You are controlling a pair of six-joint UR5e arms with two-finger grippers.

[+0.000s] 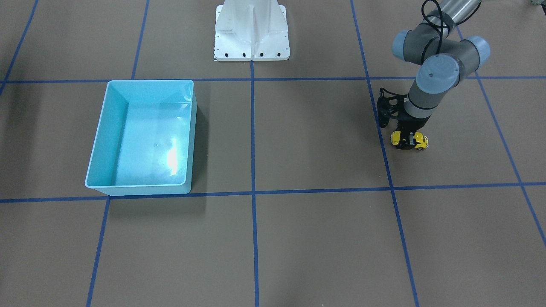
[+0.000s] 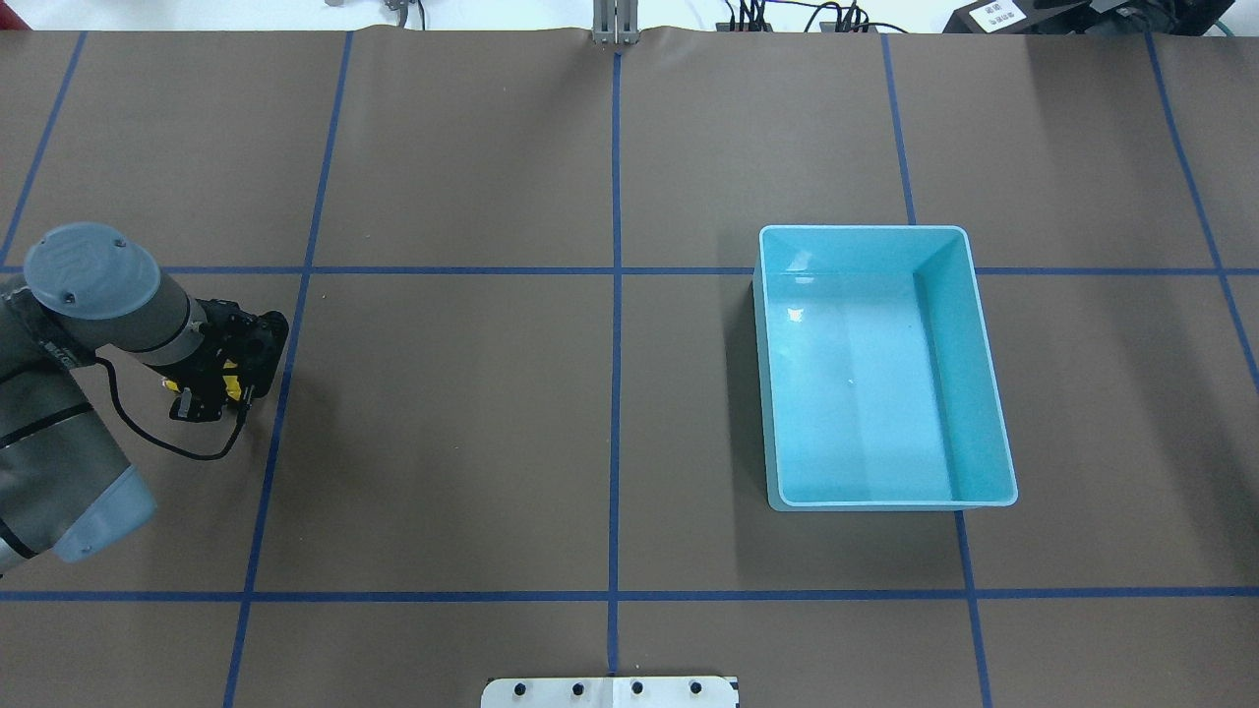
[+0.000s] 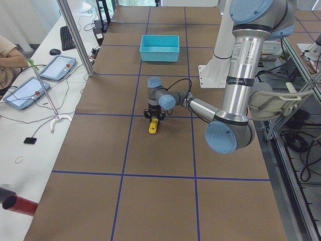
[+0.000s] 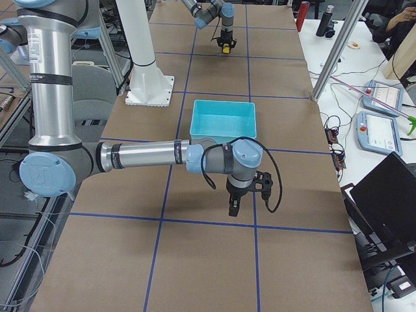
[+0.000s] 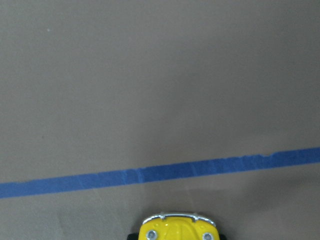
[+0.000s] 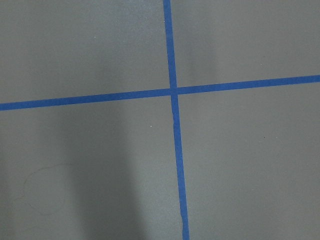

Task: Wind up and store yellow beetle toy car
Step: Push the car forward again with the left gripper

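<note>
Now, at the left of your overhead view, the left gripper [image 1: 408,144] stands low over the brown table [image 2: 472,413]. Its jaws are clamped on the yellow beetle toy car [image 1: 421,141], just beside a blue tape line [image 2: 278,413]. Well apart to the right sits the turquoise bin [image 2: 969,393]. You cannot tell whether the right gripper [image 4: 233,207] is parted or closed.

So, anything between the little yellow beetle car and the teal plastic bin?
Nothing visible. The yellow beetle toy car is in the left gripper; only bare brown table with blue tape lines lies before the empty teal bin.
</note>
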